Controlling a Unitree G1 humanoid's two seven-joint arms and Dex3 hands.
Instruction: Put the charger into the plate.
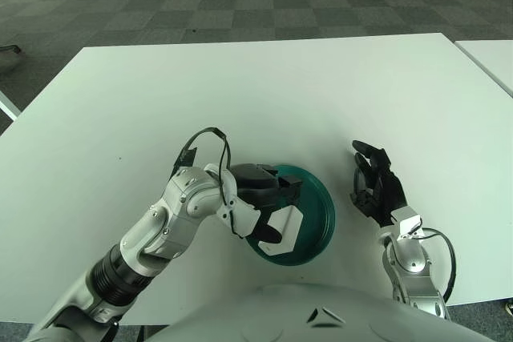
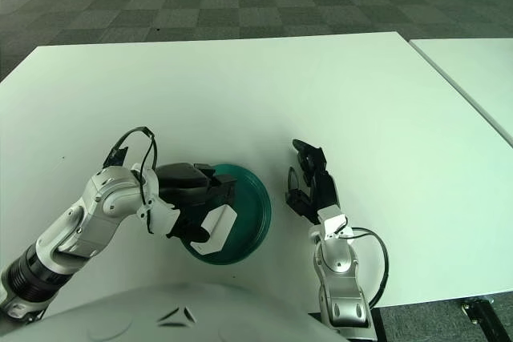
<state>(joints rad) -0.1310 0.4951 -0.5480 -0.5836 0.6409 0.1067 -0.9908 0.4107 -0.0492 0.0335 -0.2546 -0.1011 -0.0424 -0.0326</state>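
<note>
The left hand (image 1: 268, 206) is over the plate (image 1: 319, 207), near the front edge of the tabletop (image 1: 264, 94), roughly midway along it. Its fingers are opening around the charger (image 1: 287, 222), a white block just above the inner surface of the plate. Whether the charger already touches the plate cannot be determined from either view.

The right hand (image 1: 377, 186) shows just beside the plate on its right side, nearer the front right corner. Its fingers are relaxed and apart, and it holds nothing.

Handling assessment:
- The charger appears rigid and light, with smooth plastic faces. Expect it to slip if the grip loosens unevenly.
- The best hold is across two opposite flat faces, near the middle of the block.
- No cable is visible on the charger.
- The plate is shallow, green and probably light. A sideways push from the fingers may slide it on the tabletop.

Step in hand: lowering and release. The charger is already within the rim, so the task appears nearly complete. The fingers should part fully only once the block rests flat.
</note>
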